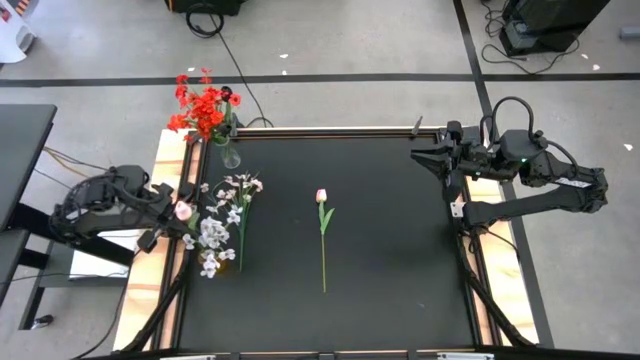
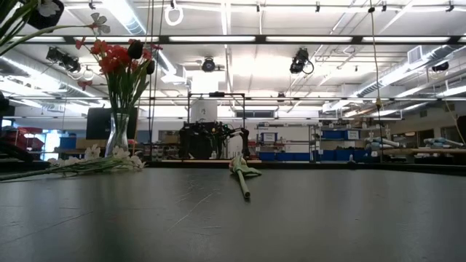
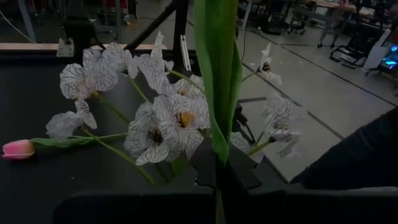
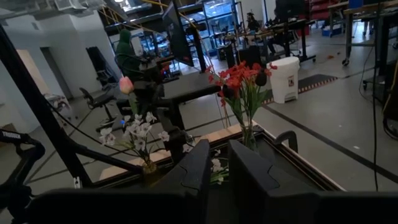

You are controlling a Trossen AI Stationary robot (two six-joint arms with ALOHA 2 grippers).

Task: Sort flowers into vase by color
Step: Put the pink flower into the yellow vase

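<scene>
Red flowers [image 1: 205,108] stand upright in a clear glass vase [image 1: 230,152] at the table's far left corner. Nearer along the left edge, white flowers [image 1: 222,226] stand bunched, with loose ones lying beside them. One pink tulip [image 1: 184,210] is held up there; another tulip [image 1: 323,228] lies flat mid-table.

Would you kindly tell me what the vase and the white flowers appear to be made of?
The vase looks like clear glass: stems show through it and its wall glints. The white flowers look like fabric, matte, with printed dark veins on thin petals; plastic stems seem likely, though the look leaves that open.
</scene>
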